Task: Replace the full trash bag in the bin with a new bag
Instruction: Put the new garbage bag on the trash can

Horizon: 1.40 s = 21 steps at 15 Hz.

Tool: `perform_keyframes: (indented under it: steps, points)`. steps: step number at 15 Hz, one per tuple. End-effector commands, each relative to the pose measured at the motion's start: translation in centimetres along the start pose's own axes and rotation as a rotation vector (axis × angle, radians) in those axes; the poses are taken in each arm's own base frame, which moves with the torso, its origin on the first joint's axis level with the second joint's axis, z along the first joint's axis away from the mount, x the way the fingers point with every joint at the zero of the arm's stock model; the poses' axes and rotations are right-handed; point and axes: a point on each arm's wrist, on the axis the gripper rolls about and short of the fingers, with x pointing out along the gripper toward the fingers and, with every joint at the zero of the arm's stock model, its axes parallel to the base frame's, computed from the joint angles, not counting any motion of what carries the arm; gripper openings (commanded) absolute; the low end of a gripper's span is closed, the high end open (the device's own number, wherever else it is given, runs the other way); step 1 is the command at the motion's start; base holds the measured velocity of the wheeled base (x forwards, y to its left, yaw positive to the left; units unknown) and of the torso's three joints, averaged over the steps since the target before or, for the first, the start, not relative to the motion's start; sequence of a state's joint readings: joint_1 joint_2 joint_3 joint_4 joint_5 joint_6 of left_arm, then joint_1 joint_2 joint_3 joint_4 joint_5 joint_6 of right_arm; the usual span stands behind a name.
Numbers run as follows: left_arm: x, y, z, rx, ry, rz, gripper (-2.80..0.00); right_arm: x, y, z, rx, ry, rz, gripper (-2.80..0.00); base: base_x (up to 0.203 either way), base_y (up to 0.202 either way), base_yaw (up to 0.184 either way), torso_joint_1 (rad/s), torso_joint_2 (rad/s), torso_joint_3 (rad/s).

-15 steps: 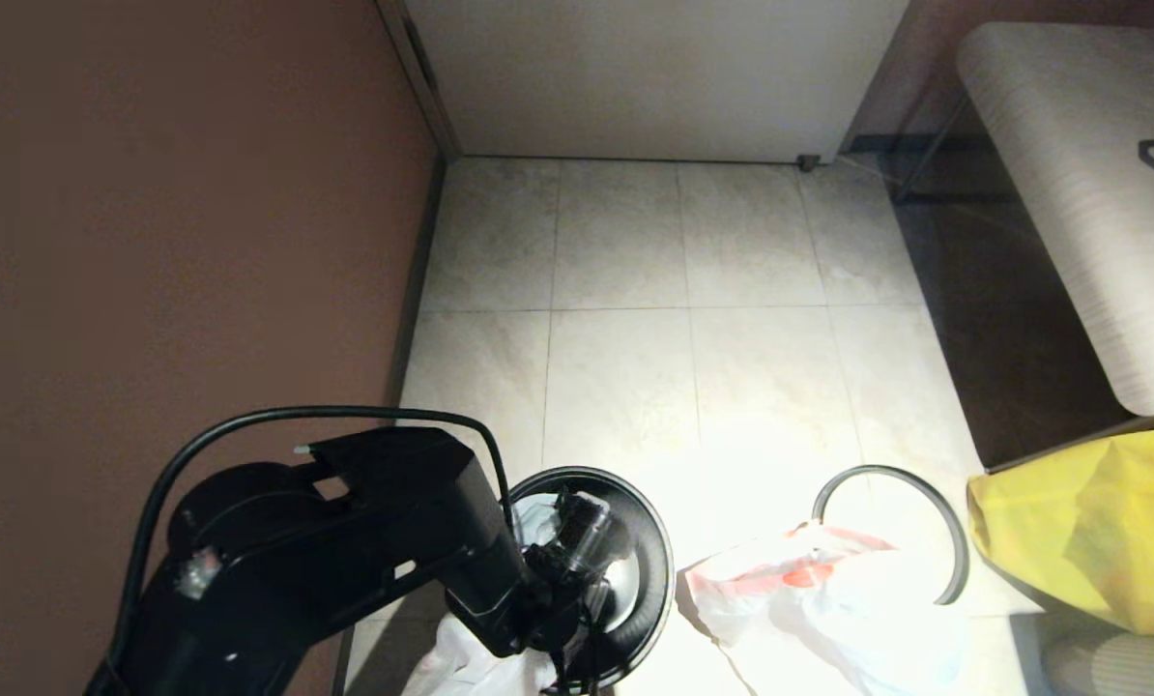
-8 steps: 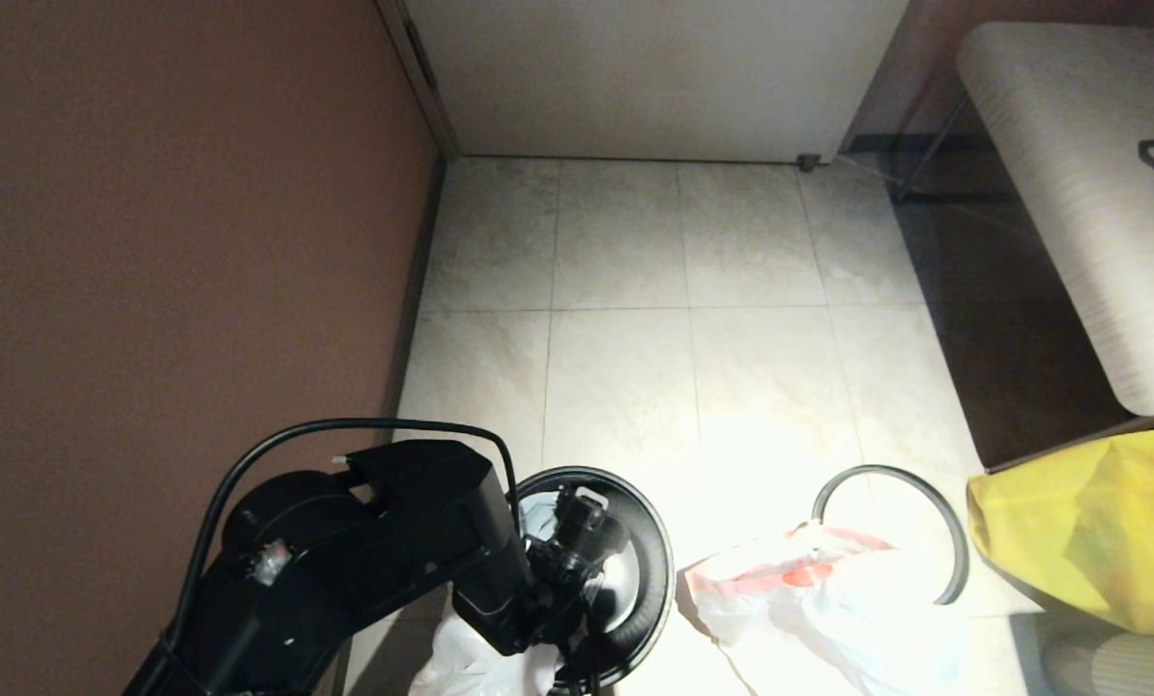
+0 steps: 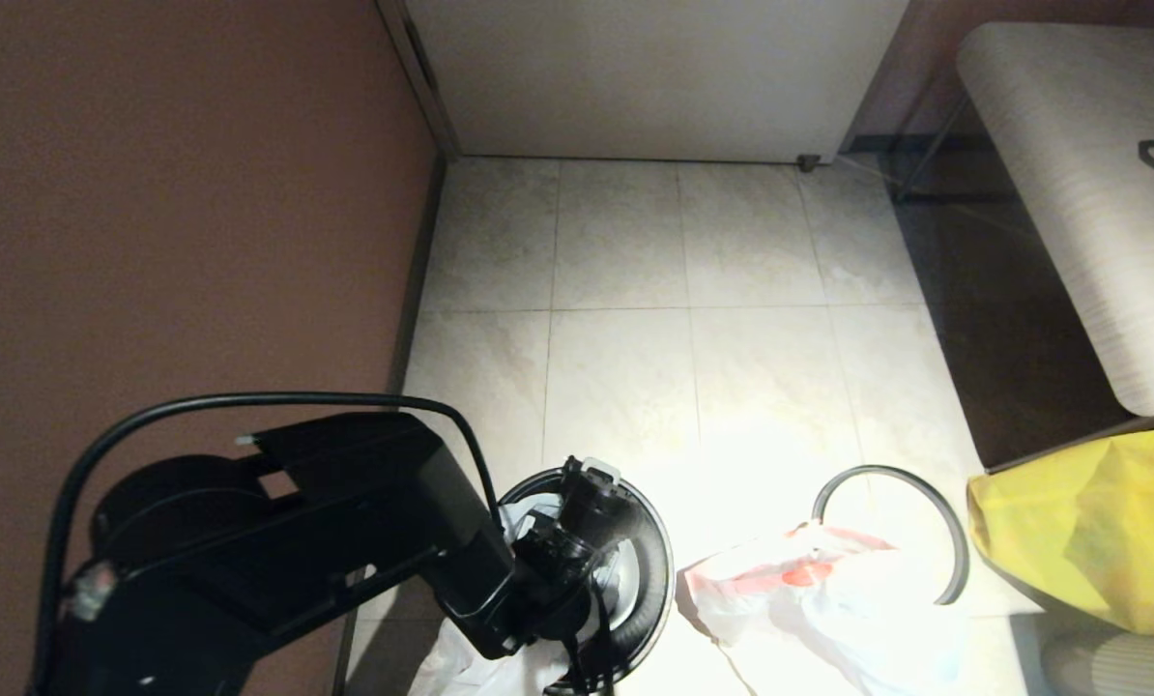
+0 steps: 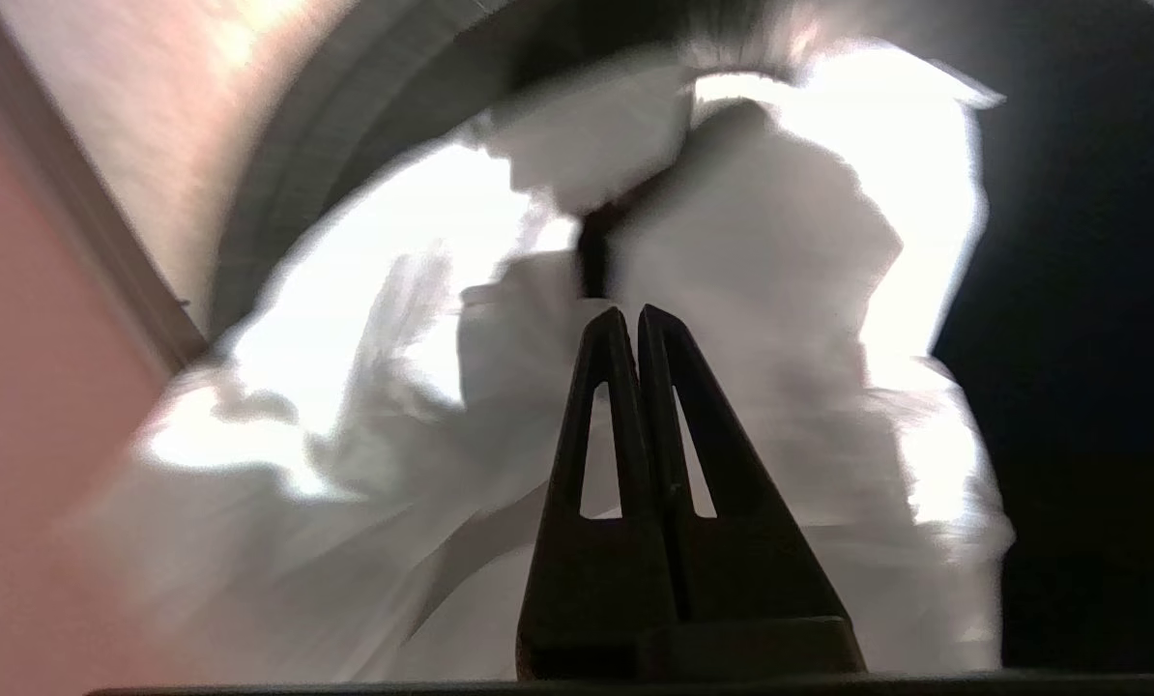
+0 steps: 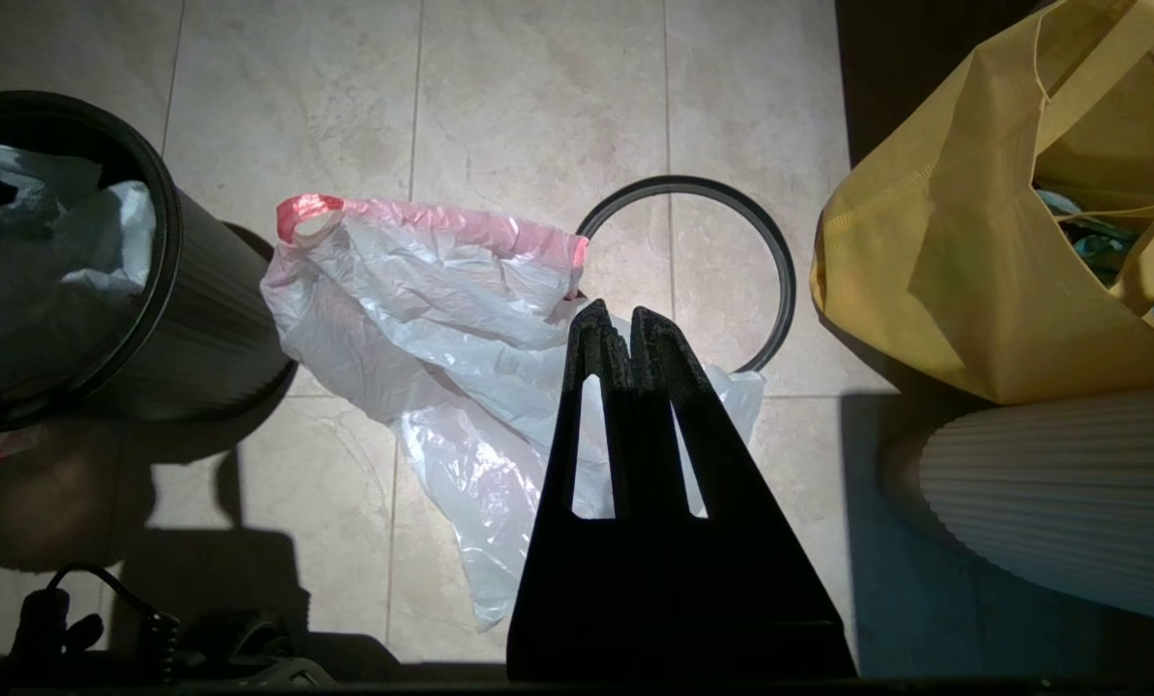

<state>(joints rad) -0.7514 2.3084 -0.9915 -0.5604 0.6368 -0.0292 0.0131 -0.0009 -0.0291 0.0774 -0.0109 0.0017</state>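
Over the bin's [image 3: 649, 570] rim, left gripper [image 3: 591, 483] fingers pinched together, holding nothing.

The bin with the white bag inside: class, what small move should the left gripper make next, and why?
Probably lift a little higher, straight up. The left gripper is shut over the bin, seemingly pinching the white bag, which lies mostly inside the bin, with a fold over its near rim. The grey hoop already lies on the floor, so nothing seems to clamp the bag. The right gripper is parked, shut, empty.
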Motion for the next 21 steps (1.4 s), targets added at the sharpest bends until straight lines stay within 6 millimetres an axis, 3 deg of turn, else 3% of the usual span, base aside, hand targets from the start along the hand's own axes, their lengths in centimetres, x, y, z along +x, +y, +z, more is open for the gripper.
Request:
perform_keyframes:
  steps: [1,2,4,8,12,14,15,21]
  points:
    - [-4.0,2.3,1.9,-0.044,-0.069,-0.005,-2.80,0.0,0.0,0.0,0.000,0.002,0.001,-2.80,0.000,0.000,0.000,0.000,0.00,0.000]
    - [-5.4,3.2,1.8,-0.054,-0.076,-0.008,-2.80,0.0,0.0,0.0,0.000,0.002,0.001,-2.80,0.000,0.000,0.000,0.000,0.00,0.000]
    - [-7.8,4.7,-0.3,-0.065,-0.037,-0.014,-2.80,0.0,0.0,0.0,0.000,0.002,0.001,-2.80,0.000,0.000,0.000,0.000,0.00,0.000]
    - [-11.8,7.0,-6.5,-0.131,0.106,-0.019,-2.80,0.0,0.0,0.0,0.000,0.002,0.001,-2.80,0.000,0.000,0.000,0.000,0.00,0.000]
    - [-15.4,6.7,-12.6,-0.127,0.216,-0.069,-2.80,0.0,0.0,0.0,0.000,0.002,0.001,-2.80,0.000,0.000,0.000,0.000,0.00,0.000]
    - [-16.7,6.0,-13.7,-0.112,0.216,-0.113,-2.80,0.0,0.0,0.0,0.000,0.002,0.001,-2.80,0.000,0.000,0.000,0.000,0.00,0.000]
    - [-17.0,5.6,-13.9,-0.098,0.212,-0.131,0.00,0.0,0.0,0.0,0.000,0.002,0.001,-2.80,0.000,0.000,0.000,0.000,0.00,0.000]
    - [-17.9,3.2,-14.7,-0.049,0.188,-0.189,0.00,0.0,0.0,0.0,0.000,0.002,0.001,-2.80,0.000,0.000,0.000,0.000,0.00,0.000]
